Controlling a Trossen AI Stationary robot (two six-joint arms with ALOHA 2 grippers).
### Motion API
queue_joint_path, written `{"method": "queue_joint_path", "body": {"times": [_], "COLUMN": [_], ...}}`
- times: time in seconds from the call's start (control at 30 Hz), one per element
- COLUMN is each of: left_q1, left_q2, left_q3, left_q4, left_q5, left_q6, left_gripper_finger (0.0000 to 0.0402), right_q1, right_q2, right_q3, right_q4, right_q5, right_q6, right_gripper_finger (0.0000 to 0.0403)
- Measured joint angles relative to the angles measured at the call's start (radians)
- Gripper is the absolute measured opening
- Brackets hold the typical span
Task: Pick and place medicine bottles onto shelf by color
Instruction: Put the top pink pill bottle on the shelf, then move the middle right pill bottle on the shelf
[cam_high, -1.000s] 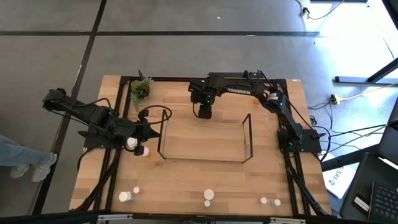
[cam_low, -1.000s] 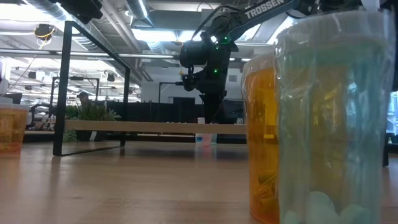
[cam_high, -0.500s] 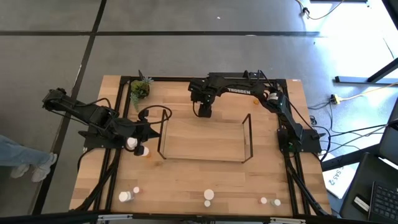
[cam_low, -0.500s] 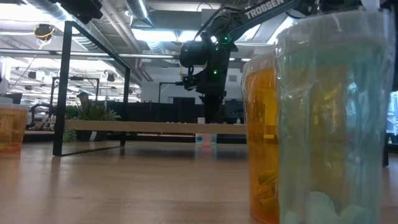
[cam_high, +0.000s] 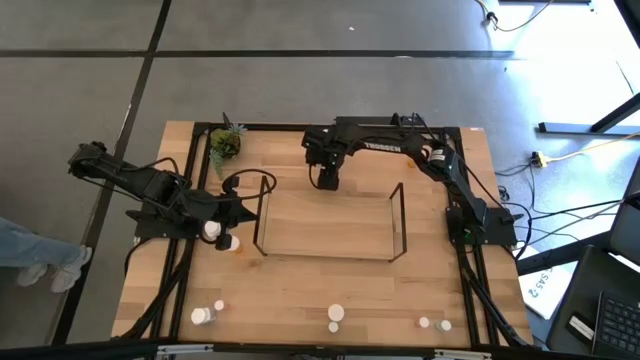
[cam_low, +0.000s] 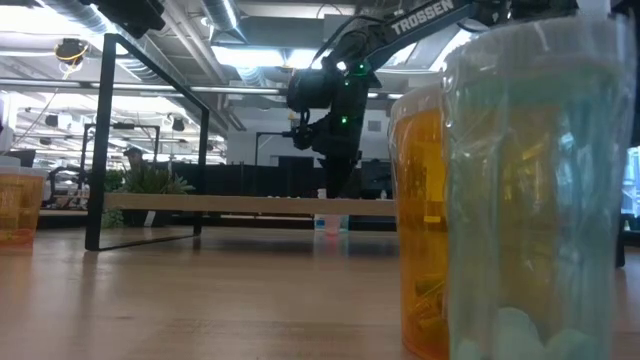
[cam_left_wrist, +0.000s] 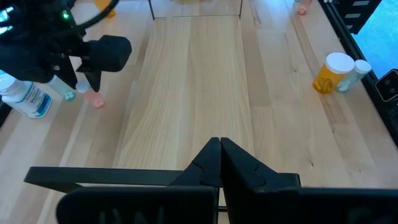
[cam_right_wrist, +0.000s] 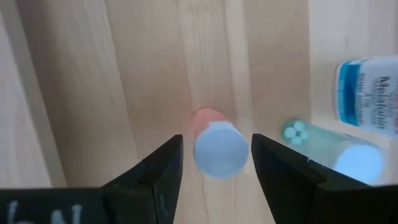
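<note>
Right pincer (cam_right_wrist: 212, 163) points straight down, fingers spread around pink bottle (cam_right_wrist: 217, 147).

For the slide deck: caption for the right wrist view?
Right tool, open, straddles an upright pink bottle on the shelf.

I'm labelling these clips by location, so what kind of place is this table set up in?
Probably an open lab or workshop, not a home. The wooden table stands on bare grey concrete floor, exposed ducts and strip lights run overhead in the low view, and loose cables trail across the floor beside it.
</note>
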Motion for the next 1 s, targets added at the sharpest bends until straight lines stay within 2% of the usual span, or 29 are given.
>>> {"method": "queue_joint_path", "body": {"times": [0.27, 0.63, 1.0], "left_q1": [0.0, 0.0, 0.0], "left_q2": [0.0, 0.0, 0.0], "left_q3": [0.0, 0.0, 0.0], "left_q4": [0.0, 0.0, 0.0], "left_q5": [0.0, 0.0, 0.0], "left_q6": [0.0, 0.0, 0.0], "left_gripper_finger": [0.0, 0.0, 0.0], "right_q1": [-0.002, -0.002, -0.002], "right_q2": [0.017, 0.016, 0.014], "right_q3": [0.0, 0.0, 0.011], "right_q4": [0.003, 0.004, -0.011], "right_q5": [0.006, 0.002, 0.003], "right_q6": [-0.002, 0.0, 0.054], "right_gripper_finger": [0.0185, 0.0113, 0.0127]}}
